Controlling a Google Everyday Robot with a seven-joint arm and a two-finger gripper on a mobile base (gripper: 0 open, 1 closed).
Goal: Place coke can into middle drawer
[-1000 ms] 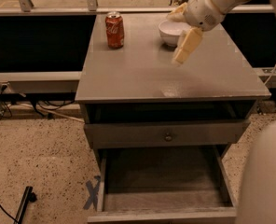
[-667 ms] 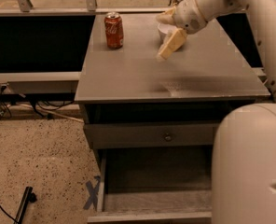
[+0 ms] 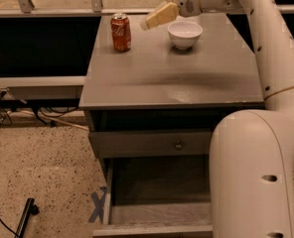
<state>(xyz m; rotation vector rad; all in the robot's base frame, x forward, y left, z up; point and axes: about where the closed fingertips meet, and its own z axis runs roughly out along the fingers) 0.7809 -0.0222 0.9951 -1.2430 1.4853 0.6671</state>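
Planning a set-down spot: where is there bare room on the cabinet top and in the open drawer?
The cabinet top is bare from the coke can and white bowl forward to its front edge. The back is crowded: the gripper hangs above, between can and bowl. The middle drawer shows a bare floor; the robot arm hides its right part.

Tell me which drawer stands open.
The middle drawer, pulled out under the shut front with the knob. The gripper hovers above the tabletop between coke can and bowl.

Bare tabletop (image 3: 152, 63) between claw (image 3: 155, 19), coke can (image 3: 121, 32)
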